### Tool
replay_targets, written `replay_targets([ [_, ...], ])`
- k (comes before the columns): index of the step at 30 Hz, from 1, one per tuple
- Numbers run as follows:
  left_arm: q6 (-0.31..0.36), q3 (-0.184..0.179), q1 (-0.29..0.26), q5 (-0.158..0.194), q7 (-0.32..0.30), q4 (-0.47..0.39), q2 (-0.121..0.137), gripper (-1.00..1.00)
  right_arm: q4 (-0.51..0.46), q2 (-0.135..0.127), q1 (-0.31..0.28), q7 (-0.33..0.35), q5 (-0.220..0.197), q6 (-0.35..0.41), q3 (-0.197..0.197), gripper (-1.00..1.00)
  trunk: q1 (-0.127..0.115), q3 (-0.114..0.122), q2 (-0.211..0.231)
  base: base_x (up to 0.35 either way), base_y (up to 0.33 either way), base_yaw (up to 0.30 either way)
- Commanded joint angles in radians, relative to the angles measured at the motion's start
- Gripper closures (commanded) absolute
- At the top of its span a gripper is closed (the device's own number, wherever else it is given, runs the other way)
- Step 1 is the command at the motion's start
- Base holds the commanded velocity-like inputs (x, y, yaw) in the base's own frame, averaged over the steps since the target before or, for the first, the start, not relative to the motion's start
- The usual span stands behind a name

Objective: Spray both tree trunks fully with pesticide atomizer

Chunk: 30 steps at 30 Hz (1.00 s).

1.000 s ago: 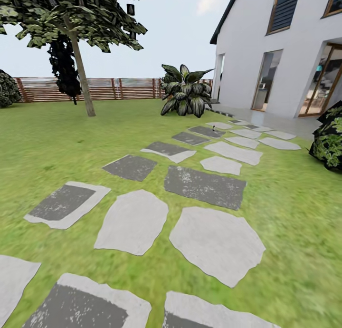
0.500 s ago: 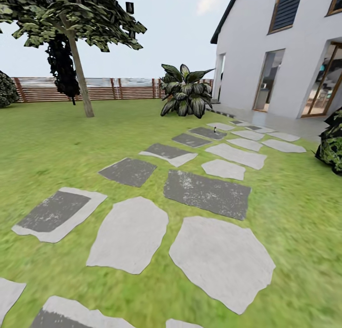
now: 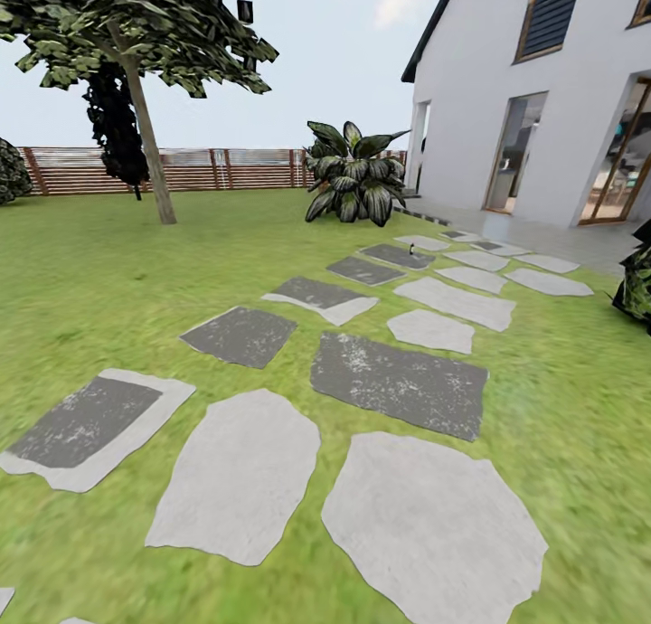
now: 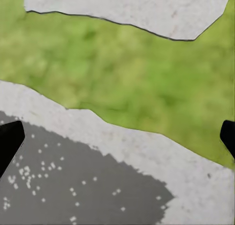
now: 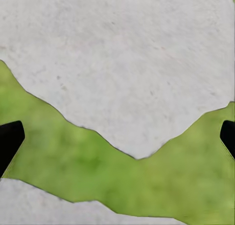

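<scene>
Facing stepping stones (image 3: 398, 384) on the garden (image 3: 90, 280) lawn, both arms' fingers spread wide, empty

Open lawn (image 3: 90, 280) ahead; leafy plant (image 3: 353, 185) flanks the stepping stones (image 3: 398, 380).

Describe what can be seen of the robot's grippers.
Little shows. The left gripper has plain black fingertips, blunt wedges at the picture's sides. The right gripper looks alike, with matching black fingertips. No cables or markings are visible.
</scene>
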Motion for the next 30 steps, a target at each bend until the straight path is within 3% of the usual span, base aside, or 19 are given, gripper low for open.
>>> replay_targets([
  [1,0.000,0.000,0.000,0.000,0.000,0.000,0.000,-1.00,0.000,0.000,0.000,0.000,0.000,0.000,0.000,-1.00,0.000,0.000,0.000,0.338,0.000,0.000],
  [30,0.000,0.000,0.000,0.000,0.000,0.000,0.000,-1.00,0.000,0.000,0.000,0.000,0.000,0.000,0.000,-1.00,0.000,0.000,0.000,0.338,0.000,0.000],
])
